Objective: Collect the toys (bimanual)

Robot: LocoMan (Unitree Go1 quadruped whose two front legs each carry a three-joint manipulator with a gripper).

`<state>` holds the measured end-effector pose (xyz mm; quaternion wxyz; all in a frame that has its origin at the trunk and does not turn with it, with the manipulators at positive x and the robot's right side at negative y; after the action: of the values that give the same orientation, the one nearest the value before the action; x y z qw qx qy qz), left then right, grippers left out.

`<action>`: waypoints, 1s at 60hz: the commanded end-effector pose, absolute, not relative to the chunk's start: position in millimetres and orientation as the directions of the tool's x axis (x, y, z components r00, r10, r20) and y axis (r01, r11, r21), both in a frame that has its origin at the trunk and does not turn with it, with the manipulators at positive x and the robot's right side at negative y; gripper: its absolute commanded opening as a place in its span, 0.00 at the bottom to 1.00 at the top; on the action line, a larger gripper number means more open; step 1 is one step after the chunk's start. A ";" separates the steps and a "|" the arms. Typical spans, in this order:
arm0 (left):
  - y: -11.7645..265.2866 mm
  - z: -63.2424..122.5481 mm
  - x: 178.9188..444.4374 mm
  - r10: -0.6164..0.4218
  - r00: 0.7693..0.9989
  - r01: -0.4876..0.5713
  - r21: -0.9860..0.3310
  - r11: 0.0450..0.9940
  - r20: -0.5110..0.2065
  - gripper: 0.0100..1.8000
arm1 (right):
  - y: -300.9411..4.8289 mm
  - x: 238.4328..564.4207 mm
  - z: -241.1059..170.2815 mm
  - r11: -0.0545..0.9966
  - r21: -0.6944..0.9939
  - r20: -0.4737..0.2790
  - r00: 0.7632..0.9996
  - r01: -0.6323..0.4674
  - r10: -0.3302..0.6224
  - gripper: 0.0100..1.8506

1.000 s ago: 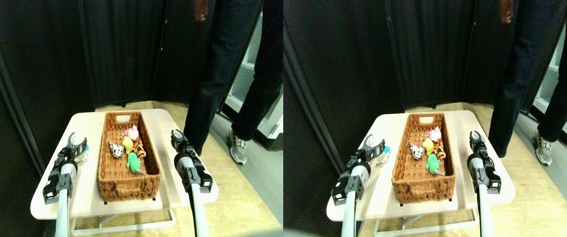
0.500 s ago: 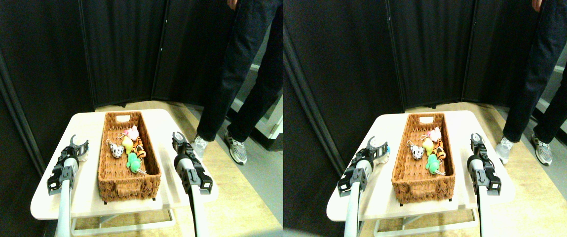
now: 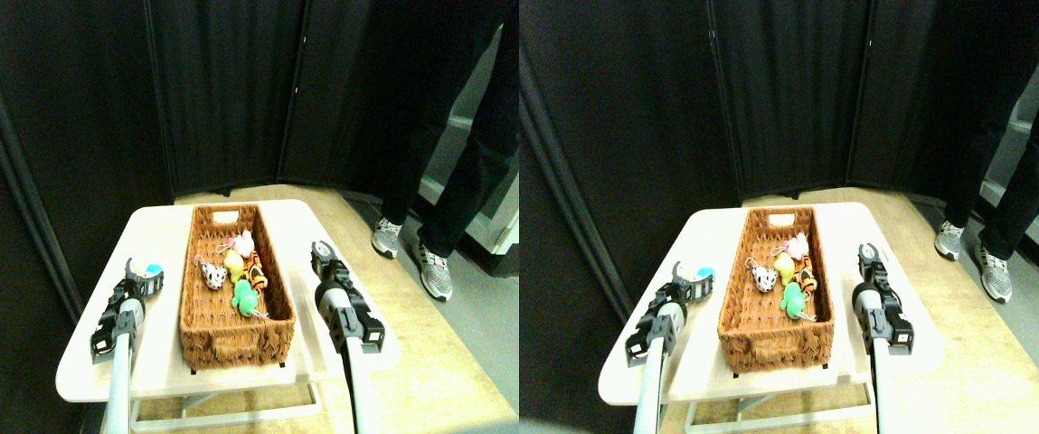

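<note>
dark folding screens closed off the back of the scene, and a pale low table (image 3: 157,362) stood on a wood-look floor in front of them.

left gripper (image 3: 141,276) hovered over the table's left side, jaws spread wide in a fork. a small blue-and-white plush toy (image 3: 154,269) lay on the tabletop right at the tip of that fork, just beyond and slightly right of it, between the gripper and the basket wall. whether a jaw touched it could not be told. its shape was too small to give a long axis.

right gripper (image 3: 323,256) stood off the basket's right wall, over the table's right edge. whether its jaws were apart could not be told. no toy was seen near it.

long brown wicker basket (image 3: 212,334) lay lengthwise between the two arms, running away from the robot. inside, in its middle stretch, five toys were bunched together: a white black-spotted plush (image 3: 212,275), a yellow plush (image 3: 233,263), a pink plush (image 3: 242,242), an orange-black striped plush (image 3: 254,268) and a green plush (image 3: 245,297). near and far ends of the basket held nothing visible.

judgement: the blue-and-white toy was the only one outside the basket, and the left arm was plainly the nearer.

a person's dark trouser legs and grey trainers (image 3: 410,249) stood on the floor beyond the table's right corner.
</note>
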<state>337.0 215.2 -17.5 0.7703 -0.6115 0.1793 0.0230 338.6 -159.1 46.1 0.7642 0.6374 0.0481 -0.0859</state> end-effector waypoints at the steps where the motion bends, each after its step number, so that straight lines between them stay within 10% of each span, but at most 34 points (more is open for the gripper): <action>1: 216.1 -19.0 341.2 -0.175 0.942 -0.240 -0.939 0.245 -0.286 0.40 | -155.2 341.4 53.5 0.176 0.972 -0.143 0.987 0.153 -0.070 0.00; 14: 220.5 -30.9 345.1 -0.167 0.943 -0.250 -0.945 0.213 -0.287 0.36 | -152.6 342.6 52.8 0.177 0.973 -0.141 0.988 0.149 -0.059 0.00; 24: 217.1 -30.2 343.8 -0.057 0.963 -0.254 -0.959 0.128 -0.262 0.01 | -150.6 343.7 52.5 0.172 0.974 -0.138 0.988 0.147 -0.062 0.00; 60: 215.4 25.6 333.4 -0.156 0.977 -0.107 -0.967 0.230 -0.145 0.00 | -151.5 350.7 51.5 0.153 0.977 -0.139 0.989 0.146 -0.058 0.00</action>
<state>333.4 220.2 8.8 0.7627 -0.6358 0.1161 0.0230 346.4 -151.6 47.0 0.7606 0.6430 0.0487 -0.0754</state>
